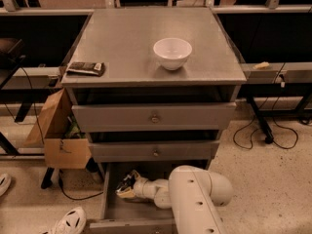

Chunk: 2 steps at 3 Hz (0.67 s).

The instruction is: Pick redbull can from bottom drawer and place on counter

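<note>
The bottom drawer [111,209] stands pulled out at the foot of the grey cabinet. My white arm reaches down into it from the lower right. The gripper [126,184] sits low inside the drawer's left half, close to the left wall. The redbull can is visible; I can make it out between the gripper's fingers. Above, the counter [126,38] is the flat grey cabinet top, far above the gripper.
A white bowl [172,52] stands right of centre on the counter, and a flat dark packet [86,68] lies at its front left corner. The two upper drawers [154,117] are nearly closed. A cardboard box [57,136] leans left of the cabinet; cables [265,130] trail on the right.
</note>
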Each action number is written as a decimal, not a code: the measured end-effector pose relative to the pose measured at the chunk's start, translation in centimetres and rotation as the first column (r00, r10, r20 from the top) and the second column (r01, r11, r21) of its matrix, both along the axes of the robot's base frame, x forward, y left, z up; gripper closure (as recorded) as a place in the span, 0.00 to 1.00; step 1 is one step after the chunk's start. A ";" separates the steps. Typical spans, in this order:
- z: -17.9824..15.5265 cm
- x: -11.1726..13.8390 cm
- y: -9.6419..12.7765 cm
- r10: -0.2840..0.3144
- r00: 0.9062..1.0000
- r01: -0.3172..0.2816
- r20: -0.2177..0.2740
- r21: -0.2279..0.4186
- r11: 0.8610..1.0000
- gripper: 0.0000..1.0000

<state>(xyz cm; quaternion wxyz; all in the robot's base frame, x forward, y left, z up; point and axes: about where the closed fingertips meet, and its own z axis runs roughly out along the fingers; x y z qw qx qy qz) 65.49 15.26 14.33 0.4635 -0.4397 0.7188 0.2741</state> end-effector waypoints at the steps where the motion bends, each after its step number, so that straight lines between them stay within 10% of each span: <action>1: -0.1 -0.1 0.0 0.005 1.000 -0.005 -0.002 -0.003 1.000 0.80; 2: 0.6 -0.8 -0.8 -0.001 1.000 0.001 0.007 -0.011 1.000 1.00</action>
